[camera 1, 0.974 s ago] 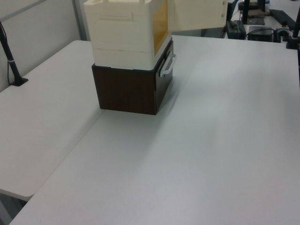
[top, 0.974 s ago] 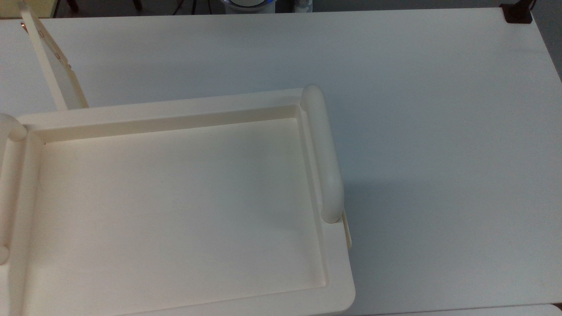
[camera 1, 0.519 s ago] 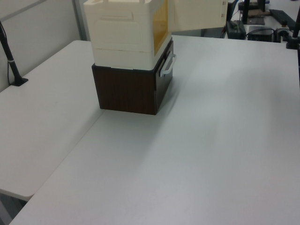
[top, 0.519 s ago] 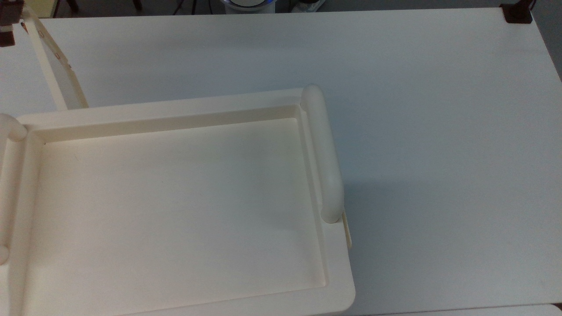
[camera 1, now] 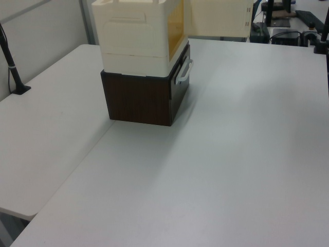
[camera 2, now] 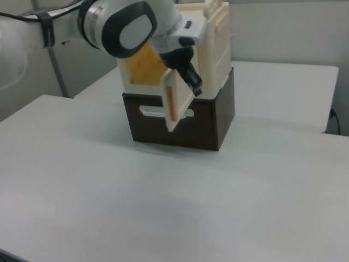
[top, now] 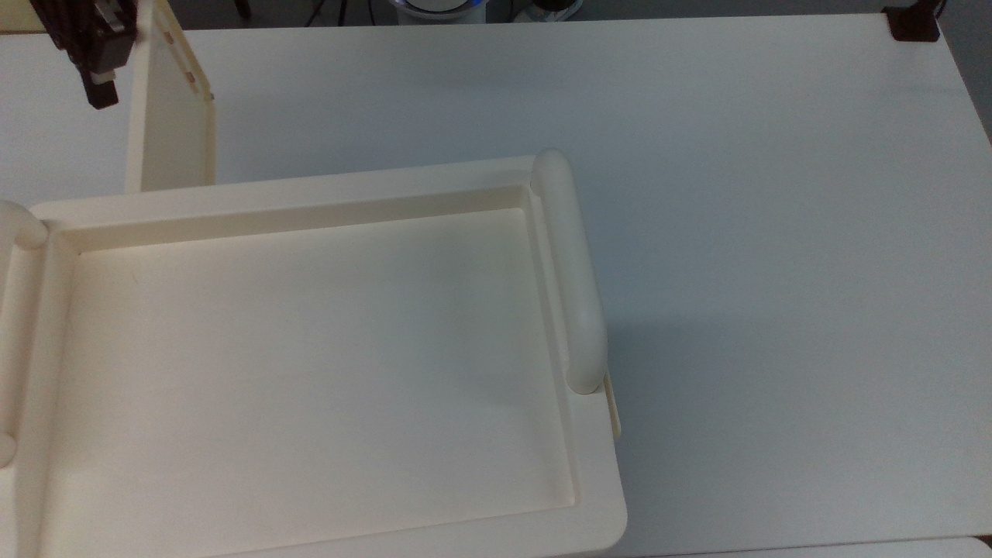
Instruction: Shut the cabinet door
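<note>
Cabinet door [top: 167, 101] ajar; cabinet [top: 310, 356] top tray bare.

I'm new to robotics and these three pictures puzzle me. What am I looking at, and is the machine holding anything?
This is one robot arm, white with dark joints, working at a cream cabinet that stands on a dark brown box on a white table. One camera looks straight down on the cabinet's tray-like top; the other two look across the table from opposite sides. The cabinet door stands open, showing a yellow inside. The arm's dark tool sits beside the door's outer face. It isn't gripping anything.
</note>
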`<state>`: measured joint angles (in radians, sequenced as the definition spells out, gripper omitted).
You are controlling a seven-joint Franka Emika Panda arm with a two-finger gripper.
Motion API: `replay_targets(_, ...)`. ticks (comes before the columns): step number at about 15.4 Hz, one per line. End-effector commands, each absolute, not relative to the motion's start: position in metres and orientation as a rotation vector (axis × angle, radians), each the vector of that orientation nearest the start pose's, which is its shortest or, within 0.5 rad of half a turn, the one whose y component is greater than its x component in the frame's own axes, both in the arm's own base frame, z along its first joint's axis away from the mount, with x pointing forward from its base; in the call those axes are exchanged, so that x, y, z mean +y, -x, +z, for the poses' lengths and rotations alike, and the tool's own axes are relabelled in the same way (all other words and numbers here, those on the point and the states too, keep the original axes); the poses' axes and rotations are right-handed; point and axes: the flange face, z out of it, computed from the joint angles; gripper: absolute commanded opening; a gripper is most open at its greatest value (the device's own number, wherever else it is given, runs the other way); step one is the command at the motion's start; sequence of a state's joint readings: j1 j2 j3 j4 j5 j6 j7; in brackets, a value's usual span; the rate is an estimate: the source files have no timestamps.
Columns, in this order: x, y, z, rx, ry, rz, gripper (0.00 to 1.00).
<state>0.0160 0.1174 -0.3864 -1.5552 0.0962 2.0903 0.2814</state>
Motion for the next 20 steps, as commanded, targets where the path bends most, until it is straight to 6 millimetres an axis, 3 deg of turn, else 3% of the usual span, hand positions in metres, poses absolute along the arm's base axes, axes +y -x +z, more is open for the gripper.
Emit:
replay_targets(1, -0.165, -0.606, 0.62, 0.906, 2.859, -0.614, 0.0)
replay_targets(3, -0.149, -0.612, 0.62, 0.881, 2.811, -0.604, 0.0)
replay_targets(6, -0.143, -0.626, 0.623, 0.88, 2.738, -0.631, 0.0)
replay_targets(9, -0.126, -0.659, 0.62, 0.884, 2.552, -0.831, 0.0)
replay_targets(12, -0.124, -0.673, 0.612, 0.912, 2.463, -0.935, 0.0)
replay_targets(14, -0.112, -0.683, 0.607, 0.911, 2.398, -0.969, 0.0)
replay_targets(20, -0.089, -0.69, 0.609, 0.906, 2.304, -0.996, 0.0)
